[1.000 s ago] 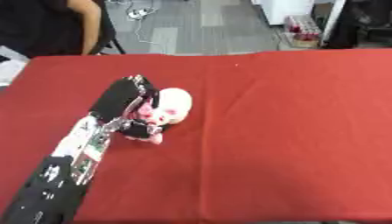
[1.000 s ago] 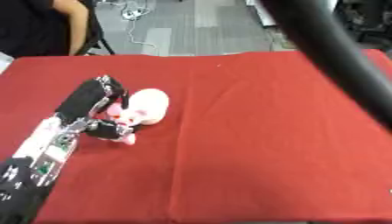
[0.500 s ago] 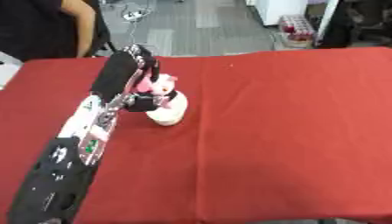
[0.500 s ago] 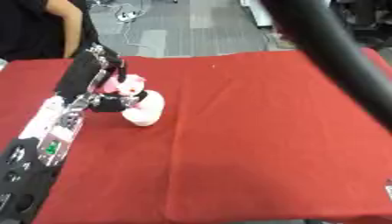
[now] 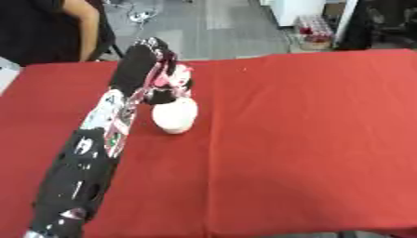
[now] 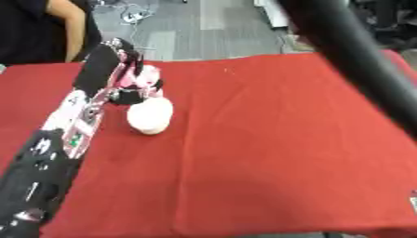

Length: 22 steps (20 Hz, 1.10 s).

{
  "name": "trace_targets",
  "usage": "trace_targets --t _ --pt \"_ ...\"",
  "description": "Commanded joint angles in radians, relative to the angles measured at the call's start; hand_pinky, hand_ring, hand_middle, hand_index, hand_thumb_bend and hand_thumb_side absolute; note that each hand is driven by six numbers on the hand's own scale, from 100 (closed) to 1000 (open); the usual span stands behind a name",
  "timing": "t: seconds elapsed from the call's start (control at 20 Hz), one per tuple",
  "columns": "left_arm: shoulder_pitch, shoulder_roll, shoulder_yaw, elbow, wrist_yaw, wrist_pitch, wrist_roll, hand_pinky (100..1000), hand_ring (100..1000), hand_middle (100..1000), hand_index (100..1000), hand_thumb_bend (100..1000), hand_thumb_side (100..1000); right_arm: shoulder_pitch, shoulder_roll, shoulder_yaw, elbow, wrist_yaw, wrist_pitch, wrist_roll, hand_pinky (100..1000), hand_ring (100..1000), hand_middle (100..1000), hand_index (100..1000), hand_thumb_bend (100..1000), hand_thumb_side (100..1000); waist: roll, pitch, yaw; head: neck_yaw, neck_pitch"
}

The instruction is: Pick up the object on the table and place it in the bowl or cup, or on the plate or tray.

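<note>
The left hand [image 5: 155, 74] curls around a small pink soft toy [image 5: 174, 111], with a white bowl on the table below the fingers, so it can be carried. It sits over the far left of the red table [image 5: 309, 139]; whether it touches the cloth, I can't tell. The arm stretches from near left, angled away. No plate or tray is in sight.

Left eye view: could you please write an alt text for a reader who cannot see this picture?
The robot's left hand is curled round a pink and white toy over a red table, with the black left arm entering from the lower left. Grey floor and a seated person show beyond the far edge.
</note>
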Motion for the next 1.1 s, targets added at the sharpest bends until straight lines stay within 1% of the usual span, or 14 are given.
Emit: trace_targets --t 0.05,0.15,0.3,0.35,0.4,0.45,0.5,0.55,0.75,0.9,0.95,1.0,1.05,1.1 --pt "-0.027 0.004 0.016 0.04 -0.03 -0.014 0.02 100 100 102 259 294 100 -0.014 -0.016 -0.003 -0.014 -0.003 0.0 0.008 478 594 807 849 100 844 -0.002 -0.006 -0.001 0.0 -0.003" --pt "-0.029 0.004 0.018 0.06 -0.042 -0.021 0.021 100 112 126 280 300 100 -0.014 -0.015 -0.003 -0.014 -0.003 0.0 0.01 478 594 807 848 100 844 -0.003 -0.006 -0.002 0.0 -0.003" --pt "-0.032 0.009 0.021 0.08 -0.063 -0.025 0.012 100 186 197 345 312 100 -0.012 -0.015 -0.003 -0.014 -0.003 0.0 0.014 479 594 807 848 100 844 -0.003 -0.006 -0.001 0.001 -0.003" --pt "-0.032 0.012 0.021 0.091 -0.074 -0.021 -0.004 100 316 325 457 339 100 -0.012 -0.015 -0.003 -0.014 -0.002 0.0 0.016 479 594 807 848 100 844 -0.003 -0.006 0.0 0.001 -0.003" --pt "-0.034 0.014 0.022 0.103 -0.087 -0.013 -0.031 100 385 402 518 372 100 -0.011 -0.015 -0.003 -0.014 -0.002 0.0 0.017 479 594 807 848 100 843 -0.003 -0.007 0.0 0.002 -0.003" --pt "-0.036 0.016 0.023 0.117 -0.106 0.002 -0.069 100 411 444 567 408 100 -0.011 -0.015 -0.003 -0.014 -0.002 0.0 0.018 479 594 807 848 100 843 -0.003 -0.007 0.0 0.002 -0.003" --pt "-0.04 0.016 0.024 0.121 -0.121 0.015 -0.1 118 428 467 595 486 100 -0.01 -0.015 -0.003 -0.014 -0.002 0.0 0.018 479 594 807 848 100 842 -0.004 -0.007 0.0 0.002 -0.003" --pt "-0.042 0.017 0.026 0.126 -0.135 0.028 -0.128 144 445 493 616 434 100 -0.01 -0.015 -0.003 -0.014 -0.001 0.0 0.019 479 594 807 848 100 843 -0.004 -0.007 0.001 0.002 -0.003" --pt "-0.047 0.015 0.026 0.125 -0.162 0.055 -0.183 164 459 512 628 422 100 -0.009 -0.014 -0.002 -0.014 0.001 0.0 0.022 479 595 807 847 100 842 -0.004 -0.006 0.001 0.001 -0.003" --pt "-0.047 0.014 0.026 0.125 -0.167 0.059 -0.196 215 496 540 666 427 100 -0.009 -0.014 -0.002 -0.014 0.002 0.0 0.024 479 595 808 847 100 843 -0.004 -0.006 0.001 0.0 -0.003" --pt "-0.047 0.014 0.025 0.126 -0.169 0.061 -0.201 283 556 597 748 452 100 -0.008 -0.014 -0.002 -0.014 0.002 0.0 0.024 479 595 808 847 100 843 -0.004 -0.006 0.001 -0.001 -0.003" --pt "-0.047 0.014 0.025 0.128 -0.173 0.065 -0.208 270 543 585 732 446 100 -0.008 -0.015 -0.002 -0.014 0.003 0.0 0.025 479 595 808 847 100 843 -0.004 -0.006 0.001 -0.001 -0.003" --pt "-0.047 0.014 0.025 0.128 -0.175 0.067 -0.212 324 598 640 805 482 100 -0.008 -0.015 -0.002 -0.014 0.003 0.0 0.025 479 595 807 846 100 843 -0.004 -0.006 0.001 -0.002 -0.003" --pt "-0.048 0.014 0.025 0.127 -0.176 0.068 -0.213 321 595 636 800 476 100 -0.008 -0.015 -0.002 -0.014 0.003 0.0 0.026 479 595 807 847 100 843 -0.004 -0.007 0.001 -0.002 -0.003"
